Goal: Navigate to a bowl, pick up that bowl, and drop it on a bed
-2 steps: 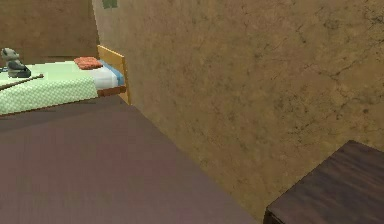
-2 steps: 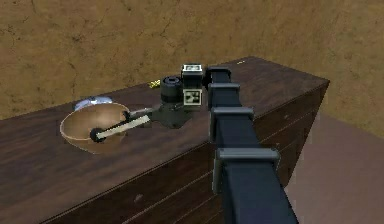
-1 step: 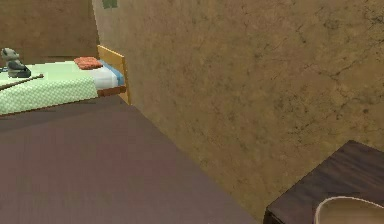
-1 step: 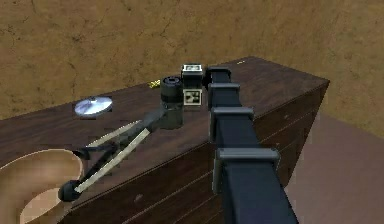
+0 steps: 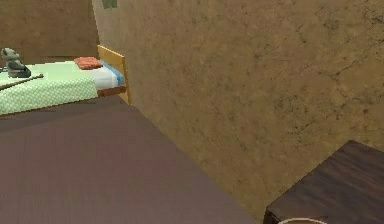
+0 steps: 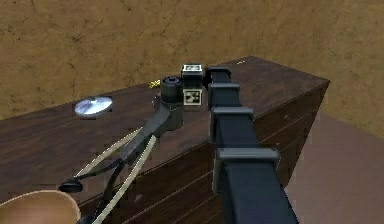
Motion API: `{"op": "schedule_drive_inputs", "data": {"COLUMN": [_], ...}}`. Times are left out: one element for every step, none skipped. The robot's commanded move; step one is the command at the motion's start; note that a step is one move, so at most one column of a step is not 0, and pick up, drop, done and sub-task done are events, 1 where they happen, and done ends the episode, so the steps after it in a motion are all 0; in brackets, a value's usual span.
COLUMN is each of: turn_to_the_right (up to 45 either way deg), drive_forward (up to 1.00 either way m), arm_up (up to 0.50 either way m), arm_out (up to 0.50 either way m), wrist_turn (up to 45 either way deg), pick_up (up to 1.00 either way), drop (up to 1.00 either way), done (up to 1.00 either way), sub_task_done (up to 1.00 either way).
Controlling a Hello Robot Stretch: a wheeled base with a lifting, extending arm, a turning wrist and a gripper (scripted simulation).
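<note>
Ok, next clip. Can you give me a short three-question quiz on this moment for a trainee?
1. True or false: the bed in the forward view has a green cover.
2. Multiple choice: in the arm side view, the silver disc on the dark wooden cabinet lies
A) left of the arm
B) right of the arm
C) on the floor
3. Fill in: the brown bowl shows at the arm side view's bottom ____ corner.

Key: 1 true; 2 A; 3 left.
</note>
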Motion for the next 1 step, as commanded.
{"op": "schedule_drive_inputs", "data": {"turn_to_the_right": [0.0], "drive_forward": [0.00], "arm_up": [0.00], "arm_out": [-0.22], "wrist_turn": [0.0], "pick_up": [0.00], "drop": [0.00], "done": [0.00], "sub_task_done": [0.00]}}
